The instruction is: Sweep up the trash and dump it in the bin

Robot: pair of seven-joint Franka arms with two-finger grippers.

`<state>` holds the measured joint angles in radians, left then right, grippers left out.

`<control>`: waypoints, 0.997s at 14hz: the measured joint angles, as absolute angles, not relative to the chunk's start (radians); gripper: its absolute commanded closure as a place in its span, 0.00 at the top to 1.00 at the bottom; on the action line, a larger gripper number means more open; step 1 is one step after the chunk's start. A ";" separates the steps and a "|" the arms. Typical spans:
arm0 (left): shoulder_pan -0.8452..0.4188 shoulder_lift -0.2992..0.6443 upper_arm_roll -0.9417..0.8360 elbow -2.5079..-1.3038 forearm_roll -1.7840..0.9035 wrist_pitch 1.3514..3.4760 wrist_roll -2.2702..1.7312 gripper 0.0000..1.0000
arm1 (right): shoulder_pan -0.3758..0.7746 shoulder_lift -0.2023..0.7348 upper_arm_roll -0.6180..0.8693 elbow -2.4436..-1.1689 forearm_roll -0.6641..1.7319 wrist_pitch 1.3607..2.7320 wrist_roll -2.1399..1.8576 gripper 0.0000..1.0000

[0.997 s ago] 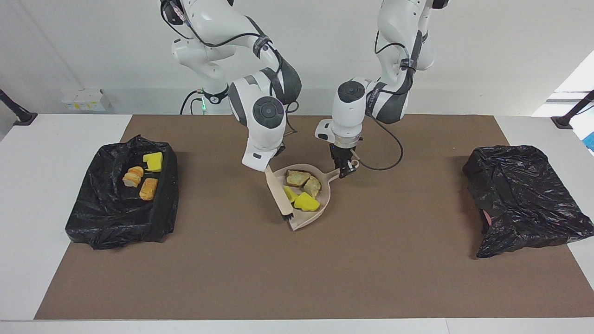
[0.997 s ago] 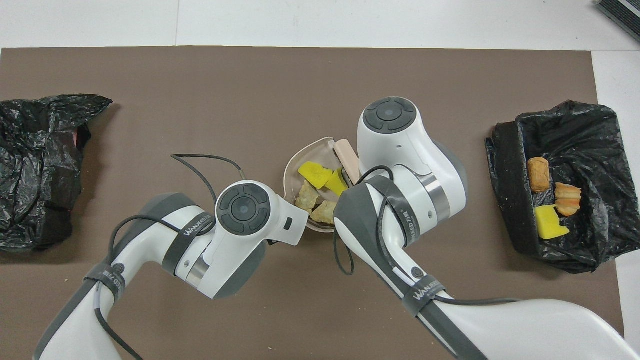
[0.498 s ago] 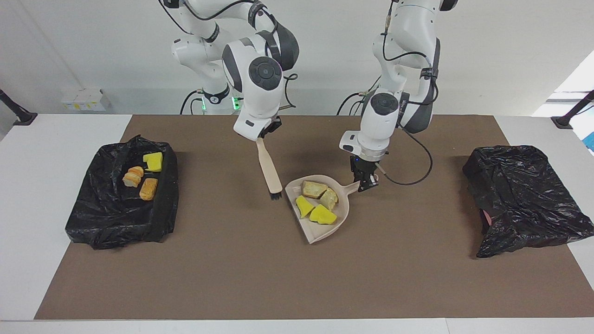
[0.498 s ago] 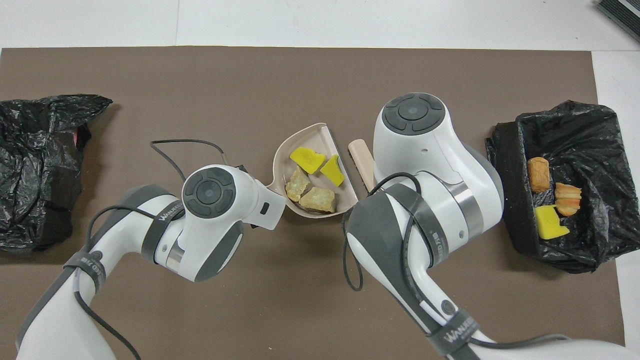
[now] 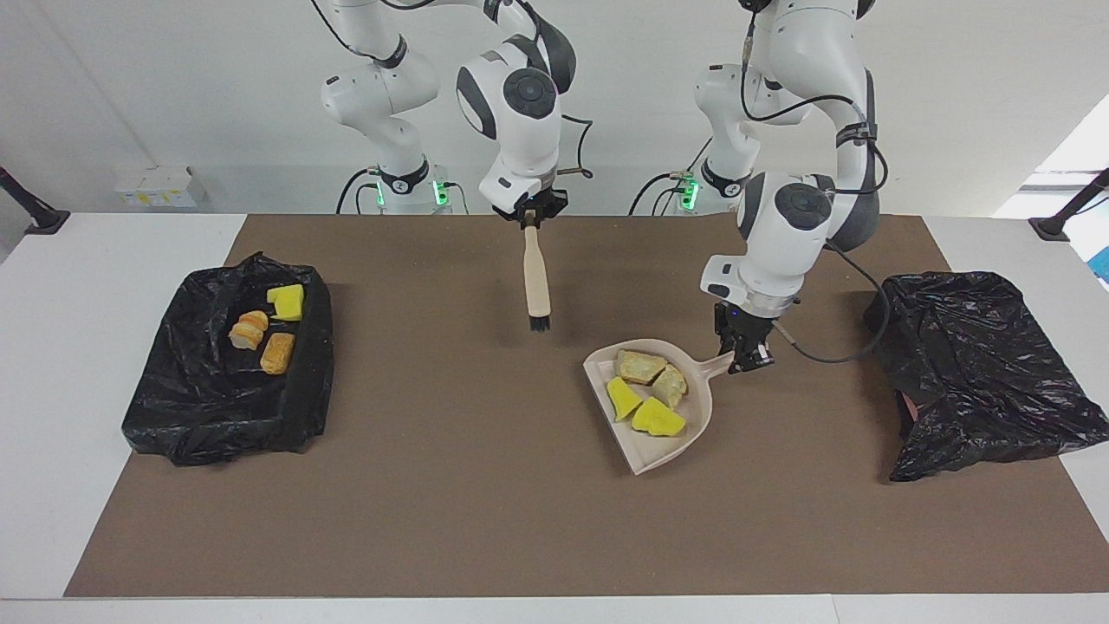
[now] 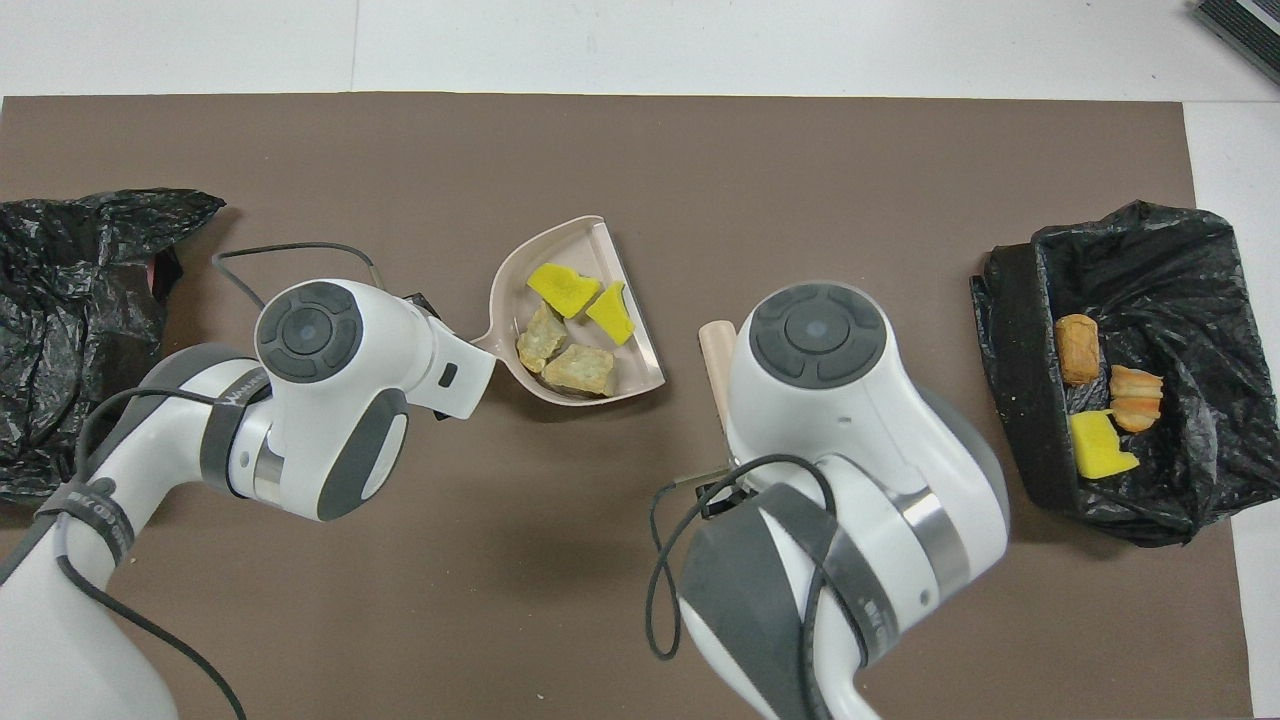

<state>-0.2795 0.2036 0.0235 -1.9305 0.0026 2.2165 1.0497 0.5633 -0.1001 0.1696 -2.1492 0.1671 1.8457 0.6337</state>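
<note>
My left gripper (image 5: 747, 357) is shut on the handle of the pale pink dustpan (image 5: 658, 455), which sits over the mat between the middle and the left arm's end. In the pan (image 6: 585, 245) lie two yellow sponge chunks (image 5: 657, 420) and two beige stone-like pieces (image 5: 641, 366) of trash. My right gripper (image 5: 530, 217) is shut on the beige brush (image 5: 537, 277), which hangs bristles down over the mat, apart from the pan. In the overhead view the arms hide both grippers and only the brush handle (image 6: 716, 350) peeks out.
An open black-bagged bin (image 5: 303, 381) stands at the right arm's end, holding a yellow sponge (image 5: 288, 301) and two bread-like rolls (image 5: 278, 353). A second bin covered by a crumpled black bag (image 5: 979, 373) stands at the left arm's end.
My left gripper has carried the loaded dustpan toward the left arm's end. My right gripper has lifted the brush off the pan and drawn it back toward the robots.
</note>
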 measured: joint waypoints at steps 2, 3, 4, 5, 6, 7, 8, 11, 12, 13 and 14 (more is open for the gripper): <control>-0.222 0.211 0.025 -1.875 -0.008 2.188 1.113 0.00 | 0.653 -0.108 0.172 -2.212 0.173 1.947 0.746 0.00; -0.195 0.213 0.025 -1.852 -0.011 2.177 1.140 0.00 | 0.692 -0.103 0.172 -2.243 0.175 1.996 0.777 0.00; -0.166 0.214 0.026 -1.830 -0.013 2.161 1.173 0.00 | 0.726 -0.091 0.173 -2.269 0.175 2.045 0.807 0.00; -0.135 0.214 0.025 -1.808 -0.014 2.143 1.213 0.00 | 0.749 -0.075 0.174 -2.287 0.175 2.082 0.829 0.00; -0.099 0.215 0.026 -1.783 -0.016 2.118 1.258 0.00 | 0.763 -0.055 0.173 -2.295 0.175 2.106 0.836 0.00; -0.062 0.215 0.026 -1.758 -0.017 2.090 1.307 0.00 | 0.767 -0.040 0.173 -2.296 0.175 2.116 0.836 0.00; -0.023 0.215 0.026 -1.736 -0.017 2.065 1.356 0.00 | 0.767 -0.034 0.172 -2.296 0.175 2.119 0.836 0.00; 0.109 0.216 0.026 -1.703 -0.035 2.024 1.527 0.00 | 0.767 -0.030 0.170 -2.311 0.236 2.118 0.830 0.00; 0.155 0.216 0.026 -1.695 -0.041 2.008 1.585 0.00 | 0.767 -0.030 0.170 -2.317 0.253 2.118 0.830 0.00; 0.197 0.216 0.026 -1.684 -0.043 1.986 1.640 0.00 | 0.767 -0.030 0.170 -2.320 0.256 2.119 0.830 0.00; 0.236 0.216 0.026 -1.667 -0.044 1.961 1.692 0.00 | 0.768 -0.031 0.171 -2.322 0.256 2.119 0.827 0.00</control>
